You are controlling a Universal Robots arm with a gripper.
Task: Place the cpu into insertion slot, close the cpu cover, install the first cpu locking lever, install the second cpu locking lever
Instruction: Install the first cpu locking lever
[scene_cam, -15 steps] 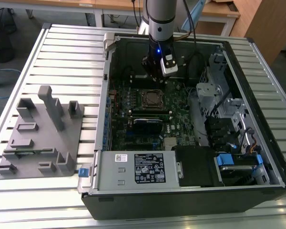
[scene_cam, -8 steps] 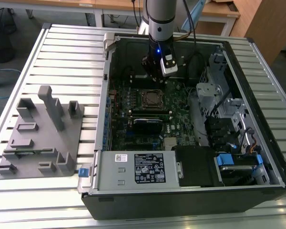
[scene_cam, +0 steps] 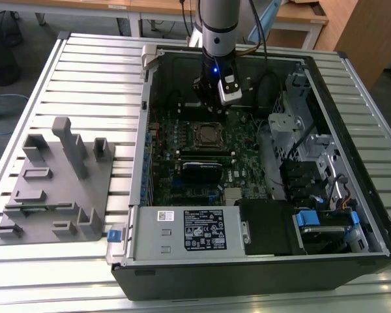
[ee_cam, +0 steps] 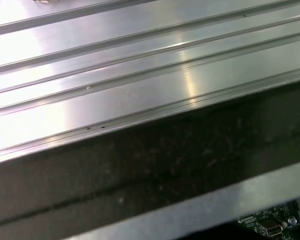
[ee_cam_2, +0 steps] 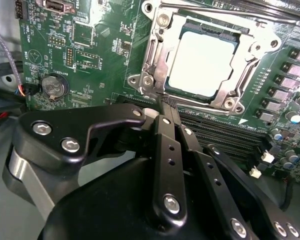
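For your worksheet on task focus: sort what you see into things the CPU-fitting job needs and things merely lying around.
Job:
silver-grey square cpu
silver-rimmed insertion slot
silver frame cpu cover
black gripper

Lying about:
white-labelled power supply box
grey plastic fixture block
round coin battery

One arm point(scene_cam: 218, 26) carries one gripper point(ee_cam_2: 166, 107). One open computer case point(scene_cam: 247, 274) lies on one slatted table point(scene_cam: 91, 78). Inside sits one green motherboard point(ee_cam_2: 97, 45) with one cpu point(ee_cam_2: 202, 62) under one cover point(ee_cam_2: 160, 47). One coin battery point(ee_cam_2: 55, 86) shows on the board. One white-labelled power supply point(scene_cam: 182, 231) and one grey fixture point(scene_cam: 58, 189) are also present.
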